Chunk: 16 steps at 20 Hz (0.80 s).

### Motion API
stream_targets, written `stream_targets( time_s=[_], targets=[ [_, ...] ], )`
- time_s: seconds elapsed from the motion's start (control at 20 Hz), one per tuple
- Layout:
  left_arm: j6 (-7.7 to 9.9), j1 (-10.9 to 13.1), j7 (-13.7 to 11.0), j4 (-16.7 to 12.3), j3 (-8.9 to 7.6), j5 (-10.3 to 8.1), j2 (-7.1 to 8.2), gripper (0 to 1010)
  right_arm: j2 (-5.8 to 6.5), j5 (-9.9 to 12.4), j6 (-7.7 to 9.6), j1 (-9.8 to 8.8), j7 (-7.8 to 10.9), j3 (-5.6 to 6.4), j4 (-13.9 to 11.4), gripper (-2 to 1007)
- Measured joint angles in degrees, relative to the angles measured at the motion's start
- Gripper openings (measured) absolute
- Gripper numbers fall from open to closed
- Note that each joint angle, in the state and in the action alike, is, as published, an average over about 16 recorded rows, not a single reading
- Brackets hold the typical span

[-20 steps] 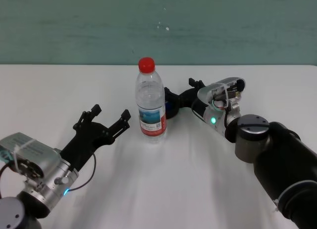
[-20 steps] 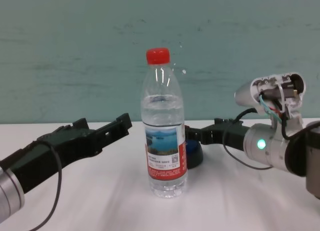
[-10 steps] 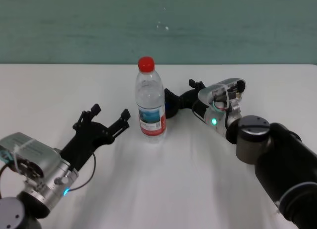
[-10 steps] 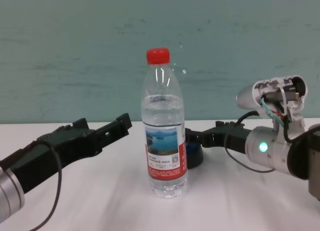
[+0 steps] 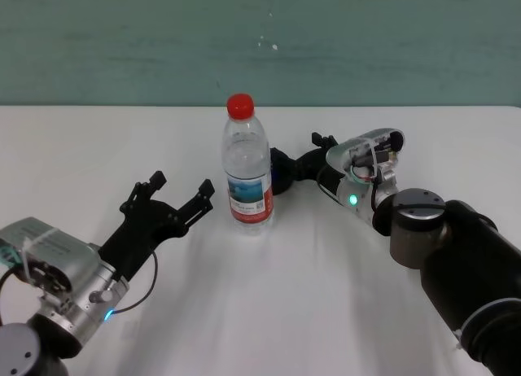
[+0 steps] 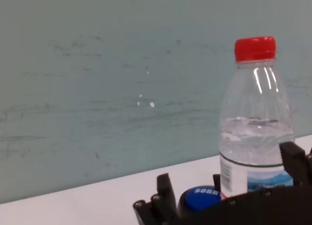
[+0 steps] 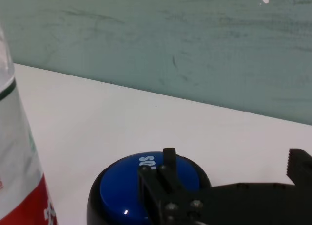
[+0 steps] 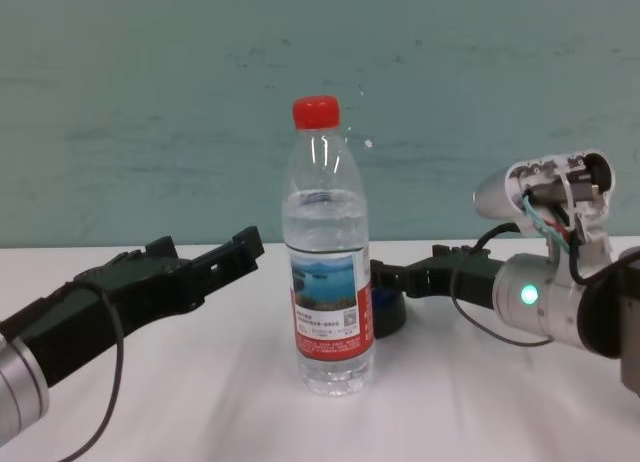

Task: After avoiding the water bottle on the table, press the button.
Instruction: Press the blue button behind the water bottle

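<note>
White table (image 5: pixel 269 311) carries everything. Nearest, the left gripper (image 5: pixel 169 198) hovers with fingers spread, empty, just left of the bottle (image 5: pixel 247 164). That bottle stands upright mid-table. Behind it, to its right, sits the button (image 7: pixel 146 186); the right gripper (image 5: pixel 297 160) reaches over its blue dome with fingers parted, one fingertip (image 7: pixel 169 159) right at it.

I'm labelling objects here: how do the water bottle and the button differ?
The water bottle is tall, clear and red-capped; the button is low, a blue dome on a black base. The bottle stands untouched, nearer the robot; the button sits behind it with the right end effector at it. Both rest on the white table.
</note>
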Motion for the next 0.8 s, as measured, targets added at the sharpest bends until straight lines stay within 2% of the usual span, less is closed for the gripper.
stream_targets(
  time_s=[0.45,0.8],
  targets=[
    [0.0,0.0,0.0,0.0,0.0,0.0,0.0,1010,0.14,0.6,1.28,-0.24,0.29,0.01,-0.9,1004],
    [0.0,0.0,0.0,0.0,0.0,0.0,0.0,1010,0.75,1.2,1.45,-2.24,-0.28,0.2,-5.3,1004]
  ],
)
